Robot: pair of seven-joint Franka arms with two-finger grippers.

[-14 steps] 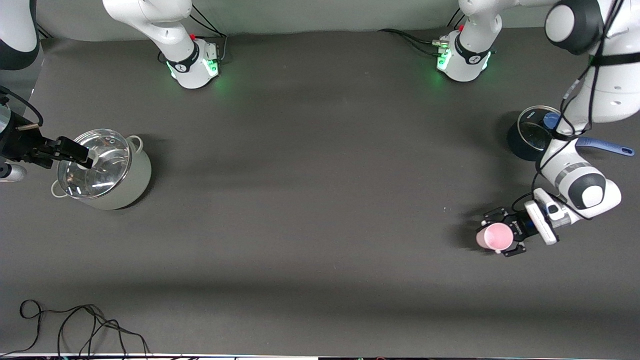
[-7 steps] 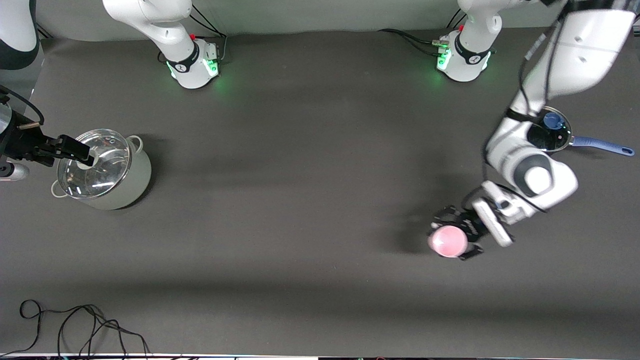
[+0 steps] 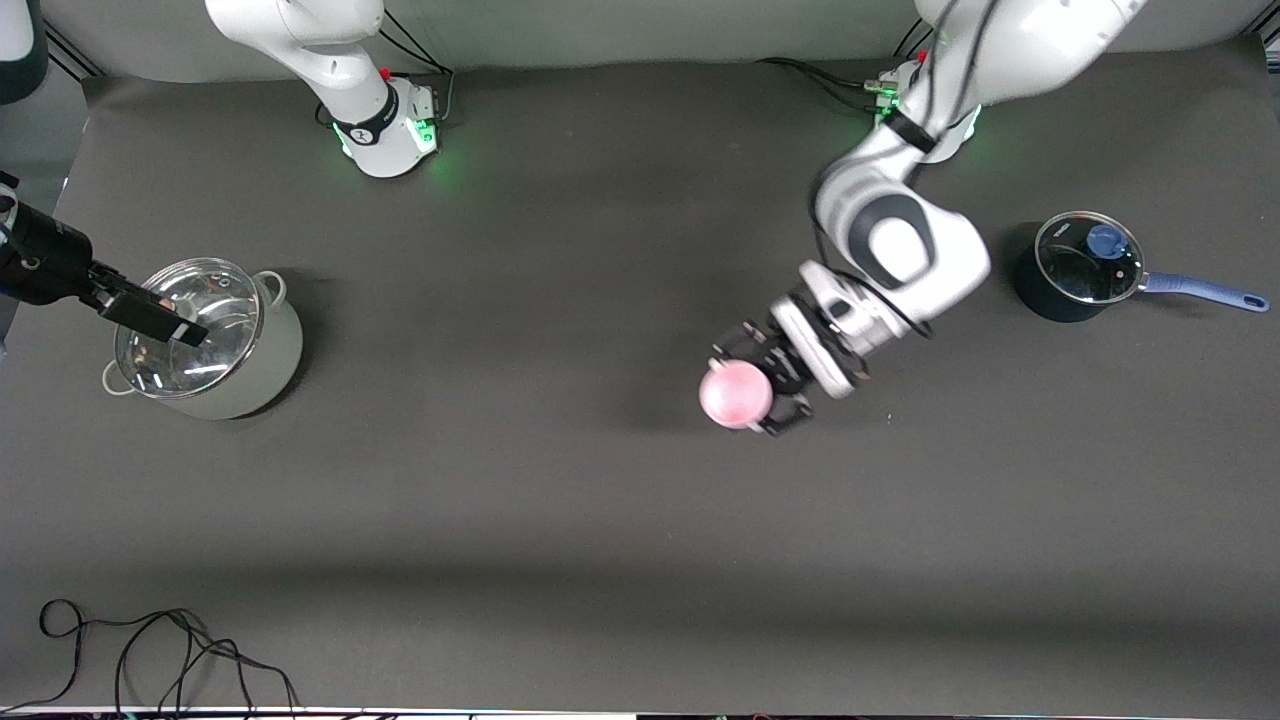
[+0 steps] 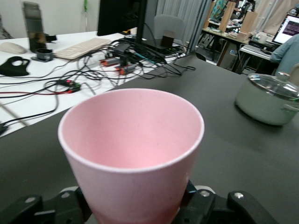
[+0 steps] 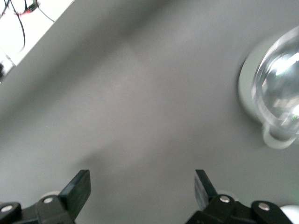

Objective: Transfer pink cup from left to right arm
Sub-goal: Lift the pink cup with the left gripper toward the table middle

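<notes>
Pink cup (image 3: pixel 736 394) sits clamped between the jaws of the left gripper (image 3: pixel 765 388), mouth up and body upright, carried in the air over the middle of the dark table (image 3: pixel 560 250); in the left wrist view the cup (image 4: pixel 131 149) rises straight out of the jaws. The right gripper (image 3: pixel 150 315) hangs over the lidded steel pot (image 3: pixel 215 340), jaws spread wide with nothing between them. A blue-handled saucepan (image 3: pixel 1085 265) stands toward the left arm's end.
</notes>
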